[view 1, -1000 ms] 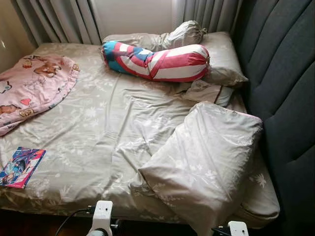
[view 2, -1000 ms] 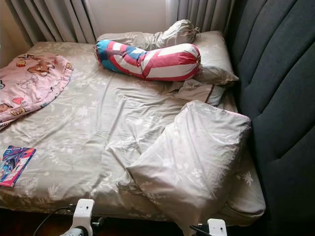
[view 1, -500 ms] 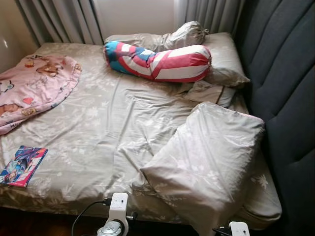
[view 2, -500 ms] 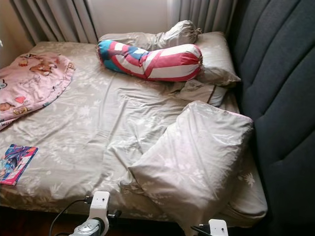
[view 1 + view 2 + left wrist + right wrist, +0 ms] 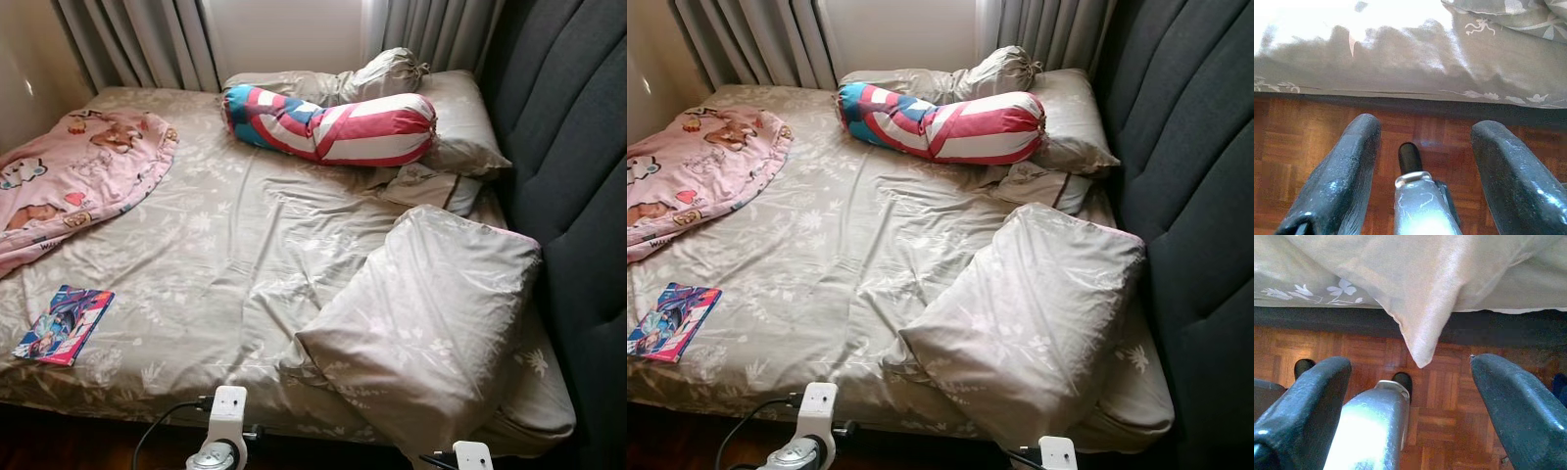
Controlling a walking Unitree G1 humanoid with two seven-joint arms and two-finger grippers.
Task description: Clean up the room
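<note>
An unmade bed (image 5: 225,225) with a rumpled beige floral sheet lies before me. A large beige pillow (image 5: 431,313) lies askew at the near right, its corner (image 5: 1422,357) hanging over the bed's edge. A red, white and blue bolster (image 5: 333,127) lies across the head end, with more beige pillows (image 5: 460,127) behind and beside it. A pink cartoon blanket (image 5: 78,186) is bunched at the far left. A colourful book (image 5: 64,325) lies near the front left edge. My left gripper (image 5: 1422,142) and right gripper (image 5: 1410,377) both hang open above the wooden floor, just short of the bed's edge.
A dark padded headboard (image 5: 578,166) runs along the right side. Grey curtains (image 5: 137,44) hang behind the bed. Parquet floor (image 5: 1298,147) lies below the mattress edge. My wrists (image 5: 223,436) show at the bottom of the eye views, the left one with a black cable.
The whole scene has shifted right and slightly down in the eye views, so the camera has moved. My left wrist has risen a little into view. Nothing on the bed has moved.
</note>
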